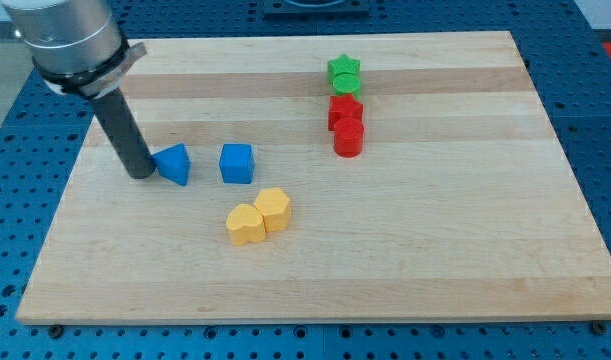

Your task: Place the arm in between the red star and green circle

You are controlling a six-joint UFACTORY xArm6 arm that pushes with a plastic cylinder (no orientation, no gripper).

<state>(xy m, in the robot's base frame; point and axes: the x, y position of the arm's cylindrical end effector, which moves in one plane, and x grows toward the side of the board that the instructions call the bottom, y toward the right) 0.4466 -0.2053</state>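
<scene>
The red star [344,110] lies at the view's upper right of centre, with a red cylinder [348,138] touching it just below. The green circle [346,85] sits directly above the red star, touching it, and a green star [343,68] sits above that. The four form one tight column. My tip [141,174] stands far to the view's left, right beside the left edge of a blue triangle block [173,163].
A blue cube [236,163] sits right of the blue triangle. A yellow heart [246,225] and a yellow hexagon [273,209] touch each other below centre. The wooden board [465,230] ends in edges on all sides over a blue perforated table.
</scene>
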